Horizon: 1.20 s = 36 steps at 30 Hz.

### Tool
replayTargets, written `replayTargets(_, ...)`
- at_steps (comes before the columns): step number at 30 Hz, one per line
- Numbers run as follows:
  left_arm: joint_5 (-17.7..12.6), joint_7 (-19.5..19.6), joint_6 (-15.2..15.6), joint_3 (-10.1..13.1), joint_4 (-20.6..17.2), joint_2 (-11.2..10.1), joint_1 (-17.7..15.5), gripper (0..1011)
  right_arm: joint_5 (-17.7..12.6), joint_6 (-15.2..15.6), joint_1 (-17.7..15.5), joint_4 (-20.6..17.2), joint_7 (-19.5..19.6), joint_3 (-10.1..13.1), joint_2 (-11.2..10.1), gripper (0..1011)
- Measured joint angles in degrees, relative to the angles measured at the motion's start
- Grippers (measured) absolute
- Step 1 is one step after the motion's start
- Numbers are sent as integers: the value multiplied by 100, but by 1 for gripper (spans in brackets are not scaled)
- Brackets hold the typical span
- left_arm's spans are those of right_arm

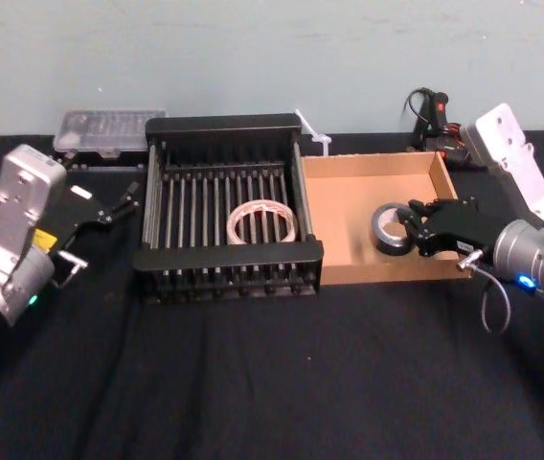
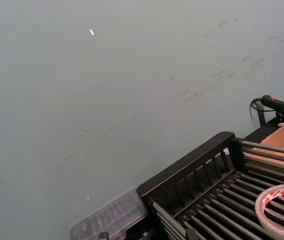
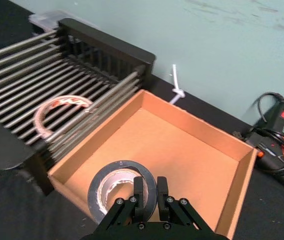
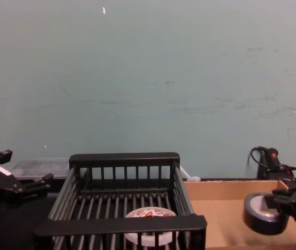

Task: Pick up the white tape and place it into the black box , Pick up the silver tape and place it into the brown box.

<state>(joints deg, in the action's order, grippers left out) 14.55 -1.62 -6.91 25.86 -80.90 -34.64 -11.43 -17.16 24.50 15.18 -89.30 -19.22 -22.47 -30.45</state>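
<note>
**A:** What is the right end effector (image 1: 423, 226) doing?

**B:** It is clamped narrow on the silver tape (image 1: 392, 231). The fingers (image 3: 139, 189) pinch the wall of the ring. The roll hangs tilted over the brown box (image 1: 368, 165), toward the box's right wall. From the chest camera it sits about level with the box's rim, so I judge it is not resting on the cardboard floor.

**A:** What could go wrong from here?

**B:** Three things, as I read it.
- If the roll is let go while tilted, it may land on its curved side and roll. The box's walls are low, so it could hop out onto the surface (image 1: 272, 383).
- It is close to the box's right and near walls, so a small drift that way could drop it on the rim.
- One finger seems to sit inside the ring. If the end effector opens too little or pulls away sideways, it could drag the roll along.

**A:** And the arm's pose?

**B:** The right arm reaches in across the brown box's right wall. The wrist is bent and the end effector points toward the black box (image 1: 224, 125), which touches the brown box's left wall.

**A:** What about the other roll?

**B:** The white tape (image 1: 262, 222) lies flat on the black box's slats, left of the brown box. That half looks done.

**A:** And the left end effector (image 1: 119, 203)?

**B:** It is idle, well left of the brown box on the far side of the black box. Its fingers are spread wide and hold nothing.
</note>
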Motion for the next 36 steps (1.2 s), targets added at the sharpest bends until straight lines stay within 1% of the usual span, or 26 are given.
replayTargets(5, 0, 0, 0, 0, 0, 0, 0, 1001, 105, 6, 149, 268, 92, 33, 186, 161)
replayTargets(12, 0, 0, 0, 0, 0, 0, 0, 1001, 209, 30, 270, 516, 120, 57, 366, 160)
replayTargets(29, 0, 0, 0, 0, 0, 0, 0, 1001, 198, 31, 250, 464, 114, 47, 328, 160)
replayTargets(32, 0, 0, 0, 0, 0, 0, 0, 1001, 193, 29, 246, 456, 112, 45, 323, 200)
replayTargets(33, 0, 0, 0, 0, 0, 0, 0, 1001, 193, 29, 246, 455, 112, 45, 322, 227)
replayTargets(34, 0, 0, 0, 0, 0, 0, 0, 1001, 192, 29, 245, 453, 111, 44, 321, 293)
replayTargets(36, 0, 0, 0, 0, 0, 0, 0, 1001, 191, 28, 245, 452, 111, 43, 320, 334)
